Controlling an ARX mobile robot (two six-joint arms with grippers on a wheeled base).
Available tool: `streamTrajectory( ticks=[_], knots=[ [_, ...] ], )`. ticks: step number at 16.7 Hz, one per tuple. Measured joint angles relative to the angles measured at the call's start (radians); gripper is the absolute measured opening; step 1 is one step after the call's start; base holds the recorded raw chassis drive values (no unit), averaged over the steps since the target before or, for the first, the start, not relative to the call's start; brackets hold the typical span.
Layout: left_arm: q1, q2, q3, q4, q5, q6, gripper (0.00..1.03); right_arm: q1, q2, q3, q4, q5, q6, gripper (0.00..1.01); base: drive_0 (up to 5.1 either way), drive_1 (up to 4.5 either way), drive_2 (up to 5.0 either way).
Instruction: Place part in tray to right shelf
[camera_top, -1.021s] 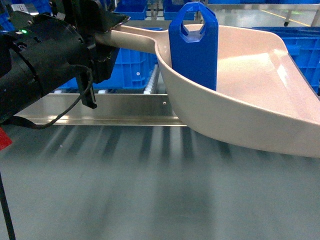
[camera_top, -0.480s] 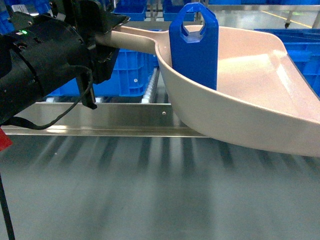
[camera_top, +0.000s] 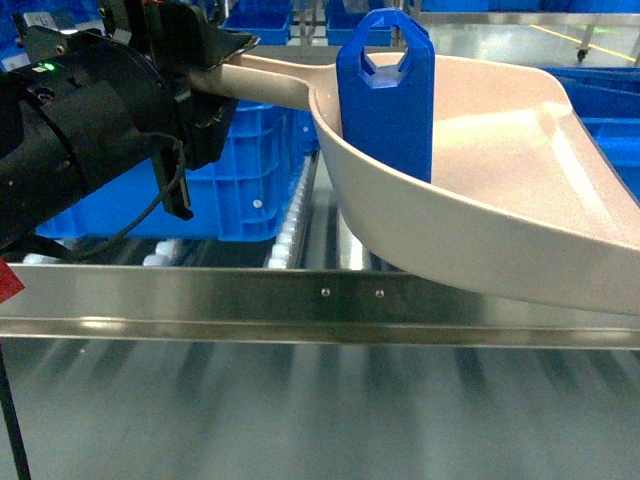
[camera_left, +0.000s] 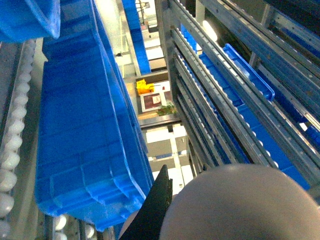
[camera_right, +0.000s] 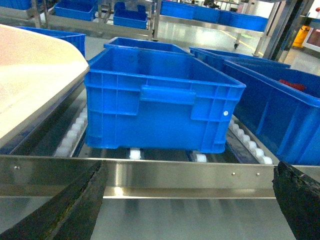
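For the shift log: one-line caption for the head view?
Left gripper holds the tray by its handle, blue part upright inside.

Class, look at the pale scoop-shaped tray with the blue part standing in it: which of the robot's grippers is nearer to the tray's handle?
Left. The left gripper is clamped on the tray at its handle. The right gripper is open short of the shelf rail, with the tray off to its left.

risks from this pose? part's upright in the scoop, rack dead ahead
1. The part stands upright and unclamped in the tray; a jolt or tilt could tip it out.
2. The tray's underside is still short of the right shelf's front rail; moving in too low might clip it.
3. The left gripper holds only the handle end, so the loaded scoop could sag or twist.
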Motion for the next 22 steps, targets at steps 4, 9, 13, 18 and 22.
streamTrajectory(
  ticks=[4,9,13,18,22],
  knots=[
    [0.0,0.0,0.0,0.006,-0.002,0.0,0.13,0.0,0.0,0.0,0.004,0.0,0.0,0.98,0.0,2.84,-2.9],
    [0.0,0.0,0.001,0.003,-0.003,0.0,0.13,0.0,0.0,0.0,0.001,0.0,0.0,0.98,0.0,0.0,0.0],
    [0.0,0.0,0.001,0.002,-0.003,0.0,0.13,0.0,0.0,0.0,0.001,0.0,0.0,0.98,0.0,0.0,0.0],
    [0.0,0.0,0.001,0.003,-0.003,0.0,0.13,0.0,0.0,0.0,0.001,0.0,0.0,0.98,0.0,0.0,0.0],
    [0.0,0.0,0.001,0.003,-0.003,0.0,0.13,0.0,0.0,0.0,0.001,0.0,0.0,0.98,0.0,0.0,0.0]
  ],
)
